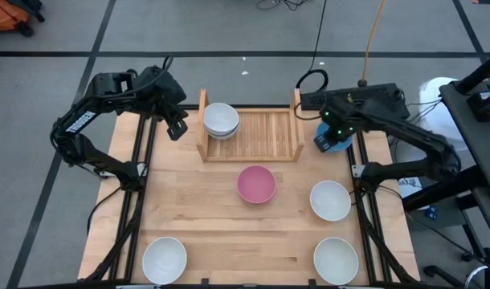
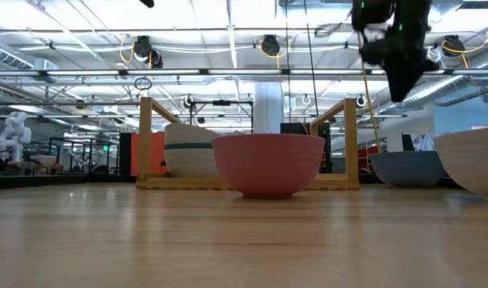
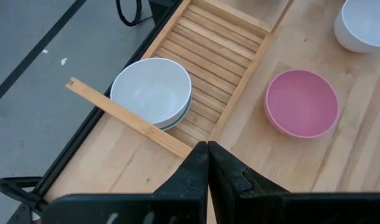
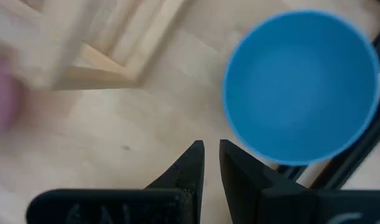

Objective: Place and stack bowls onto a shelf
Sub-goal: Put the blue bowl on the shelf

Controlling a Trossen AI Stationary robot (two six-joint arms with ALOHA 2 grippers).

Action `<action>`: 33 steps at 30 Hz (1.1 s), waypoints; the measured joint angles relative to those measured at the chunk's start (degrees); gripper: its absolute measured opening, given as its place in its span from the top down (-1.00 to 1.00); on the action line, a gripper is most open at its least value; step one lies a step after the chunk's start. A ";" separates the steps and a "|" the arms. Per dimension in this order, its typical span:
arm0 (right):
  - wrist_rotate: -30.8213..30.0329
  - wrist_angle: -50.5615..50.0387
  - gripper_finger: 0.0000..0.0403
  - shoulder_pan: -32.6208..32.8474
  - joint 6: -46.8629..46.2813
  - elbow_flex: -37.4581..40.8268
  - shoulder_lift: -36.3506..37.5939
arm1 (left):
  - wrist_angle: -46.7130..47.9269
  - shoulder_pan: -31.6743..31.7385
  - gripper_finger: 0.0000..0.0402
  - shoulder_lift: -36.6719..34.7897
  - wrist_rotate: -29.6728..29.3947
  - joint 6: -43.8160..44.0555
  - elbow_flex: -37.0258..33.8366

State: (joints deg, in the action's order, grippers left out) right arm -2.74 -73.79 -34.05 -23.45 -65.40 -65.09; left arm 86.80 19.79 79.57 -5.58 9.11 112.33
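The right gripper [image 1: 335, 130] hung above the blue bowl [image 1: 333, 141], which sat on the table [image 1: 205, 233] just outside the shelf's [image 1: 261, 132] right side board; its jaws stood parted by only a narrow gap and held nothing. In the right wrist view the bowl's rim lay off to one side of the jaw line, not between the jaws. Judged risk: a descent from this alignment could strike the rim, tipping or pushing the bowl off the near table edge, and the jaws would first need widening. The left gripper [image 1: 177, 128] waited beside the shelf's left board, jaws closed and empty, near the stacked white bowls [image 1: 221, 120]. The pink bowl [image 1: 256, 184] and three white bowls [image 1: 330, 200] remained on the table, well apart from either gripper.
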 joint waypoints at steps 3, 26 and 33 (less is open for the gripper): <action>-0.02 4.04 0.79 -2.02 2.36 5.98 -0.76 | -0.02 0.00 0.97 0.00 0.00 -0.97 0.00; 7.37 17.00 0.79 -9.14 14.43 15.05 -4.39 | -0.01 0.00 0.97 -0.02 0.00 -1.07 0.00; 3.17 17.47 0.79 -9.15 15.43 15.05 -8.37 | 0.00 -0.01 0.97 -0.02 0.00 -0.86 0.00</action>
State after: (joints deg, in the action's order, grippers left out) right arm 0.42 -56.32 -43.20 -8.02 -50.35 -73.47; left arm 86.80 19.78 79.55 -5.58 8.25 112.33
